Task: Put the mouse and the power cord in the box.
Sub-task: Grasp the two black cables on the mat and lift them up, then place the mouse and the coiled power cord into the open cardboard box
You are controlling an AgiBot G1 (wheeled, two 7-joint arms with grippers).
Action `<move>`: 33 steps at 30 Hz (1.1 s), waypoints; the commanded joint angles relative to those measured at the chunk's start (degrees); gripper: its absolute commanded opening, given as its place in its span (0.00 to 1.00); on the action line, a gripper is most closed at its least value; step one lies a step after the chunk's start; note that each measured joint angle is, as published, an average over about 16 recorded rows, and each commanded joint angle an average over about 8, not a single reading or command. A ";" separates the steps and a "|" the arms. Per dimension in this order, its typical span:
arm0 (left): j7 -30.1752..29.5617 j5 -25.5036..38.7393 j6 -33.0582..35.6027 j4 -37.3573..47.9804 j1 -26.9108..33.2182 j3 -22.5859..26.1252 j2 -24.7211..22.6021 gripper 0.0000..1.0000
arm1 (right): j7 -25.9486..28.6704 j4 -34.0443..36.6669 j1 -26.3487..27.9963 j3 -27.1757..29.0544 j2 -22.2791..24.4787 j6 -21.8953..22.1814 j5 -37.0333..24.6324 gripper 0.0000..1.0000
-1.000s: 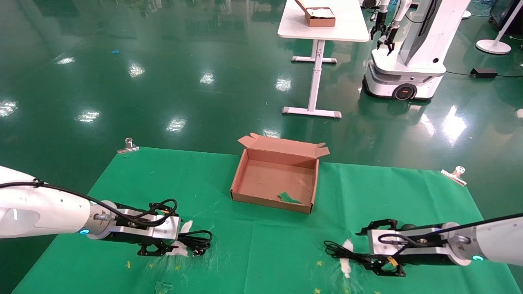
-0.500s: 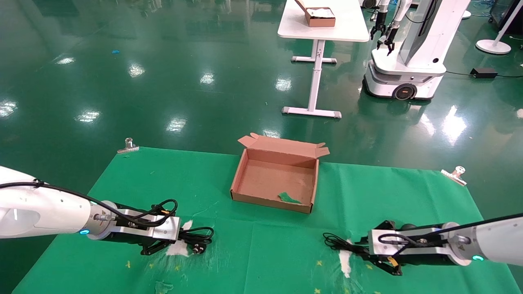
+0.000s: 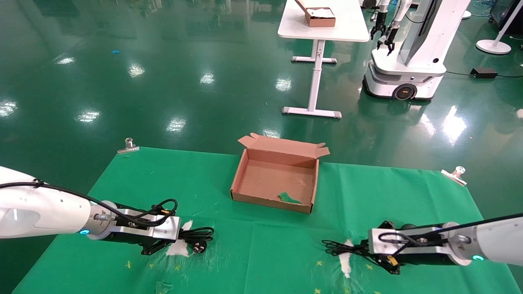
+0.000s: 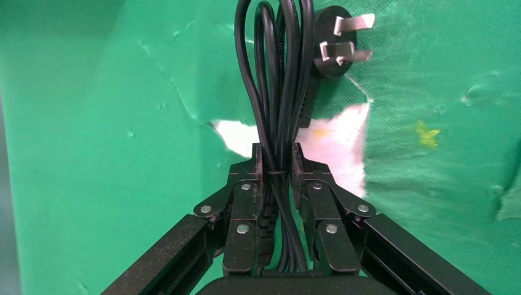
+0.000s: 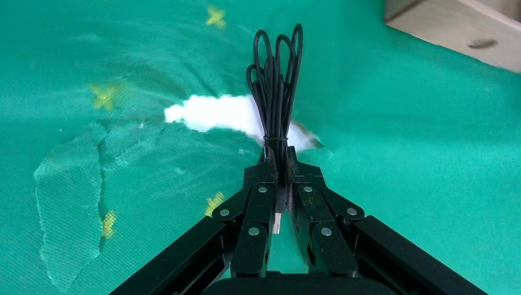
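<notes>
The power cord (image 4: 273,80) is a thick black coil with a round pronged plug (image 4: 335,43), lying on the green cloth at the near left (image 3: 198,236). My left gripper (image 4: 276,153) (image 3: 177,241) is shut on the coil at its tie. At the near right my right gripper (image 5: 278,153) (image 3: 361,251) is shut on a thin black cable bundle (image 5: 276,80) (image 3: 335,248). A dark rounded shape (image 3: 406,226) behind that gripper may be the mouse; I cannot tell. The open brown box (image 3: 269,202) stands at the table's middle with a green scrap (image 3: 288,198) inside.
Metal clips (image 3: 128,145) (image 3: 455,174) hold the cloth's far corners. The cloth is torn to white patches (image 3: 345,263) under both grippers. Beyond the table stand a white desk (image 3: 322,24) and another robot (image 3: 408,53). A corner of the box (image 5: 454,27) shows in the right wrist view.
Both grippers stood open a second ago. The left one has shut on the power cord; the right one has shifted slightly left and shut on the thin cable bundle.
</notes>
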State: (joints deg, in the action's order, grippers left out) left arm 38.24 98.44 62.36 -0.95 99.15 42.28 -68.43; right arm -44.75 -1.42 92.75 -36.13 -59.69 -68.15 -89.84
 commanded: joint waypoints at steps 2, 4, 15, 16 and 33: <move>-1.07 -1.14 0.99 0.46 0.75 -0.79 0.56 0.00 | 0.47 0.20 0.51 0.61 0.82 -0.47 0.88 0.00; -2.78 -3.82 2.63 1.11 1.93 -2.65 1.55 0.00 | 0.98 0.34 1.48 1.76 2.40 -1.50 2.52 0.00; -11.56 -21.38 3.92 5.31 6.68 -14.83 2.41 0.00 | 5.71 -1.69 10.43 6.91 8.46 -6.35 9.92 0.00; -11.61 -22.19 2.98 5.41 6.90 -15.39 1.70 0.00 | 6.25 -2.16 11.06 7.05 7.82 -6.33 10.13 0.00; -8.32 -27.51 -12.29 2.30 10.45 -18.81 -6.77 0.00 | 7.20 -0.37 6.55 9.01 -15.52 13.15 13.19 0.00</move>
State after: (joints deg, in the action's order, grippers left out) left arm 29.86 71.34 51.45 1.53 109.44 23.75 -74.72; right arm -37.39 -2.55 99.16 -27.35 -74.23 -54.60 -76.96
